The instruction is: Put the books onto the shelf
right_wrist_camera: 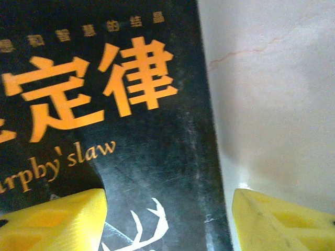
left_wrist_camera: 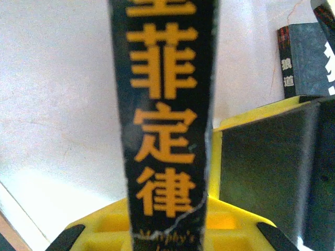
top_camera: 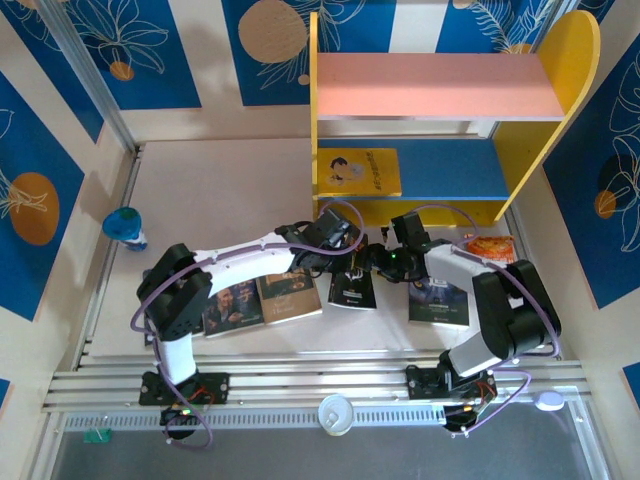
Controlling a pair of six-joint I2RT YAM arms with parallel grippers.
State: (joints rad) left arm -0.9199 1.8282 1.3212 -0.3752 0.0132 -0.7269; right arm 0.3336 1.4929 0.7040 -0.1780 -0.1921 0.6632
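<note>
Black glossy paperback [right_wrist_camera: 152, 157] was inspected: orange Chinese title, "Murphy's law" in script, white antlers, scuffed cover, creased spine. It sat on the pale tabletop [top_camera: 200, 200] before the yellow-sided wooden shelf [top_camera: 440, 85]. Left gripper [left_wrist_camera: 167, 232] was clamped on its spine. Right gripper [right_wrist_camera: 167, 219] stood released, its yellow latticed plastic fingers [right_wrist_camera: 52, 222] straddling the cover's edge.

Evidently a robot lab cell, given aluminium rails [top_camera: 300, 385], printed blue wall panels [top_camera: 130, 50] and two arms [top_camera: 175, 330] bolted at the table [top_camera: 220, 190] edge.
</note>
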